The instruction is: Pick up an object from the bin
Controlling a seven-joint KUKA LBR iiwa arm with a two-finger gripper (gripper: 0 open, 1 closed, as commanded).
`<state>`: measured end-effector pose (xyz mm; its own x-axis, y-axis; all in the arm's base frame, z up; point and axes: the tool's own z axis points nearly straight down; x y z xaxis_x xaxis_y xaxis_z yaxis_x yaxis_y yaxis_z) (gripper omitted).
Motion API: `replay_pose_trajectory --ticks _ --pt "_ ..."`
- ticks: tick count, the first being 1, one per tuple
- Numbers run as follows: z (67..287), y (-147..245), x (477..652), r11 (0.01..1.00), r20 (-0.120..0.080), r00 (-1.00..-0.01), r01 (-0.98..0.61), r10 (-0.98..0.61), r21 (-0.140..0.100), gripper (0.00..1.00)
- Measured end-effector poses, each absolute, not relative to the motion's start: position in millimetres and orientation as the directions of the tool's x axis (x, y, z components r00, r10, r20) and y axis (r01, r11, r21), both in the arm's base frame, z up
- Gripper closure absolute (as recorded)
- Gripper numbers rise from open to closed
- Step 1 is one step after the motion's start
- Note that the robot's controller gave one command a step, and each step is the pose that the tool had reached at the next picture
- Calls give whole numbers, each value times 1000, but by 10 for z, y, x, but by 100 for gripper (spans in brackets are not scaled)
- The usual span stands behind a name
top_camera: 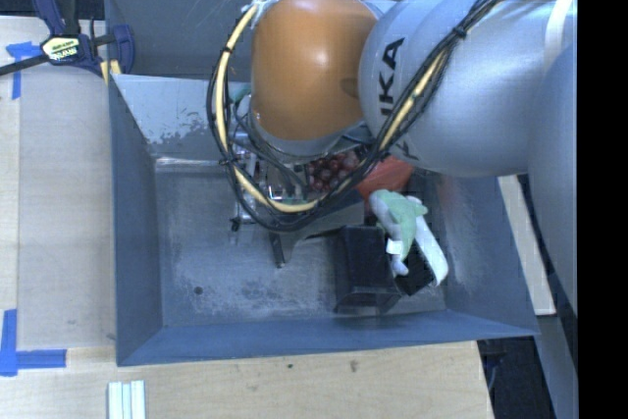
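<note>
My gripper (pixel 257 238) hangs under the orange wrist cover, low over the bare floor in the middle of the bin. Its two dark fingertips (pixel 279 253) stand apart, open, with nothing between them. Just to its right lies a black box (pixel 361 272). A pale green and white soft toy (pixel 402 219) rests against the box's upper right side. A red thing (pixel 394 174) and a dark red knobbly thing (pixel 330 174) lie behind the gripper, partly hidden by the arm.
The arm and its cables cover the bin's back right. The loose things crowd the right half, near the right wall. Bare grey floor stretches to the left and front of the gripper.
</note>
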<state>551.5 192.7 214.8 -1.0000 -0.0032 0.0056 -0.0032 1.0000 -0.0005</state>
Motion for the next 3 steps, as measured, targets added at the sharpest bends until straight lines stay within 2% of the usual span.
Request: replay_pose_trajectory --ticks 1,2,3 --pt "2195 1917 5534 1000 -3 -1000 0 0 1 0" --pt "1809 1551 5228 1000 -3 -1000 -5 -5 3 0" --pt "1564 1299 5465 999 0 -999 -38 -38 1 0"
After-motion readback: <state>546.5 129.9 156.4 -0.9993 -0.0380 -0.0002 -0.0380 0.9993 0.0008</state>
